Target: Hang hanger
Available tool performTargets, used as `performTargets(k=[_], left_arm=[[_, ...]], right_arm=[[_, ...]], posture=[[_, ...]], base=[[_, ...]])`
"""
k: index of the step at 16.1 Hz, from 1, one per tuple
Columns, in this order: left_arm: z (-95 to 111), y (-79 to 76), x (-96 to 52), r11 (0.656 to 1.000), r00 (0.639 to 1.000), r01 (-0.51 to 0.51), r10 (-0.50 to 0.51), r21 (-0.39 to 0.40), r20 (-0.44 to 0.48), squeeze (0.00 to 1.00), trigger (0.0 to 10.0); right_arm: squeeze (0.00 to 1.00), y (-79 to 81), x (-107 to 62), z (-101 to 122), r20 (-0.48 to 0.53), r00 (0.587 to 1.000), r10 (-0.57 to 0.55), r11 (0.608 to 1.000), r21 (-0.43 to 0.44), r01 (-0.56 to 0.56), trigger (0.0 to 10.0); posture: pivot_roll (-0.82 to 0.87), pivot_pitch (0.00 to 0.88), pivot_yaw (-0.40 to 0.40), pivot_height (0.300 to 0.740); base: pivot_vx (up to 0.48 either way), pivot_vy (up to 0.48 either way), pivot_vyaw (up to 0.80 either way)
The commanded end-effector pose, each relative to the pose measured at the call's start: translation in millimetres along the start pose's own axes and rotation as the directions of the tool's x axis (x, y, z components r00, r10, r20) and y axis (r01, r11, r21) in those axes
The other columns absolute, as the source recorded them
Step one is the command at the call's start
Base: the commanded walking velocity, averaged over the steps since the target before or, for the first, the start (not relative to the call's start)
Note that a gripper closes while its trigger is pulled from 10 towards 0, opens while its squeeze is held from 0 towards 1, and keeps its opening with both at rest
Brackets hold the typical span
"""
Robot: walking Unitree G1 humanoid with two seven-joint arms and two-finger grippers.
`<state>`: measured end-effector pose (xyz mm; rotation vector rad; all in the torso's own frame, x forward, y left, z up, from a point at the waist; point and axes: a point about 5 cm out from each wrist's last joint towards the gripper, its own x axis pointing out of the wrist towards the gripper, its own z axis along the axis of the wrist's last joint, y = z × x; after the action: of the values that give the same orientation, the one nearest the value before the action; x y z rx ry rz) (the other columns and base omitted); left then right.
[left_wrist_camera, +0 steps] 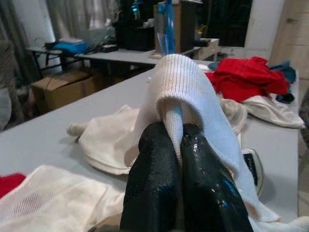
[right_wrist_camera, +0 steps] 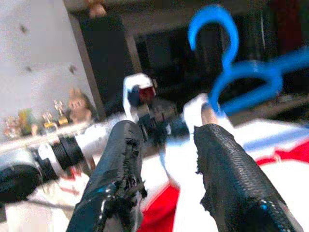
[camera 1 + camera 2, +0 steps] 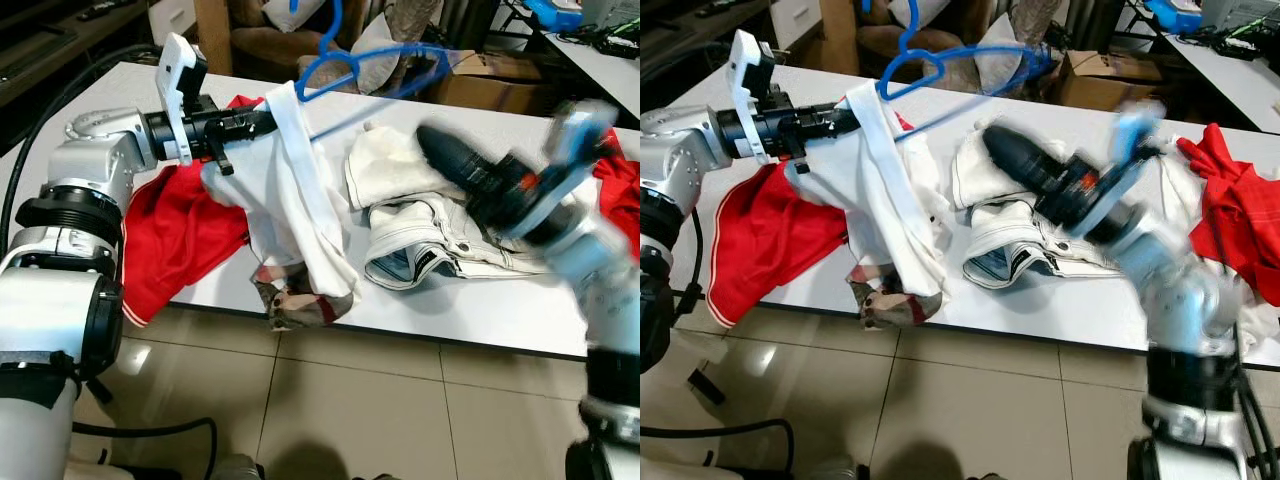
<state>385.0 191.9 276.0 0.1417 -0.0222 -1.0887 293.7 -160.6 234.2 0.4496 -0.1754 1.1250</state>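
Note:
A blue plastic hanger (image 3: 345, 62) is up above the far side of the white table (image 3: 480, 310), one end tucked into a white garment (image 3: 300, 200). My left gripper (image 3: 262, 120) is shut on that garment's top edge; in the left wrist view its black fingers (image 1: 154, 183) pinch white knit cloth (image 1: 183, 92). The garment hangs down over the table's near edge. My right gripper (image 3: 430, 140), blurred, is over the middle of the table and points toward the hanger. In the right wrist view it (image 2: 166, 140) stands open, the hanger's hook (image 2: 227, 53) ahead of it.
A red cloth (image 3: 190, 230) lies under the left arm and another red cloth (image 3: 625, 190) at the table's right end. White jeans (image 3: 430, 240) lie crumpled in the middle. A cardboard box (image 3: 490, 85) and a chair (image 3: 270, 40) stand behind the table. Tiled floor (image 3: 350, 410) is in front.

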Motion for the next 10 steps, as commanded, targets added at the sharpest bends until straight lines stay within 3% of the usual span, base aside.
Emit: performTargets(k=[1,3,4,5,6,8,10], left_arm=[[7,-1.9,0.2,0.999,1.0,0.027,-0.027,0.042,0.007,0.0,0.0],[9,-7.2,1.6,0.995,0.998,0.062,-0.063,0.078,0.007,0.0,0.0],[11,-9.2,2.1,0.993,0.997,0.074,-0.076,0.088,0.015,0.0,0.0],[12,-9.8,2.1,0.993,0.997,0.078,-0.08,0.091,0.017,0.0,0.0],[15,-11.7,2.1,0.991,0.996,0.089,-0.091,0.1,0.023,0.0,0.0],[21,-14.2,2.6,0.989,0.994,0.095,-0.1,0.113,0.043,0.0,0.0],[25,-16.2,1.8,0.989,0.992,0.1,-0.107,0.113,0.059,0.0,0.0]], right_arm=[[1.0,-0.7,1.9,-1,-0.013,0.999,-0.03,0.999,-0.041,0.029,10.0],[1.0,-3.1,7.6,-23,-0.106,0.991,-0.083,0.995,-0.055,0.078,10.0],[0.51,-5.2,9.1,-31,-0.136,0.986,-0.102,0.994,-0.051,0.096,10.0],[0.51,-5.3,9.4,-33,-0.143,0.984,-0.103,0.994,-0.05,0.097,10.0],[0.0,-3.9,10.1,-39,-0.16,0.984,-0.082,0.996,-0.029,0.079,10.0],[0.0,-3.1,11.7,-54,-0.222,0.974,-0.033,0.999,0.006,0.035,10.0],[0.0,-11.1,12.8,-67,-0.276,0.959,-0.062,0.998,-0.009,0.062,10.0]], posture=[[-0.04,0.0,-0.02,0.74],[-0.03,0.0,-0.021,0.74],[-0.03,0.0,-0.02,0.74],[-0.03,0.0,-0.02,0.74],[-0.03,0.0,-0.02,0.74],[-0.03,0.0,-0.02,0.74],[-0.02,0.0,-0.021,0.74]], base=[[0.0,0.0,0.0],[0.0,0.0,0.0],[0.0,0.0,0.0],[0.0,0.0,0.0],[0.0,0.0,0.0],[0.0,0.0,0.0],[0.0,0.0,0.0]])
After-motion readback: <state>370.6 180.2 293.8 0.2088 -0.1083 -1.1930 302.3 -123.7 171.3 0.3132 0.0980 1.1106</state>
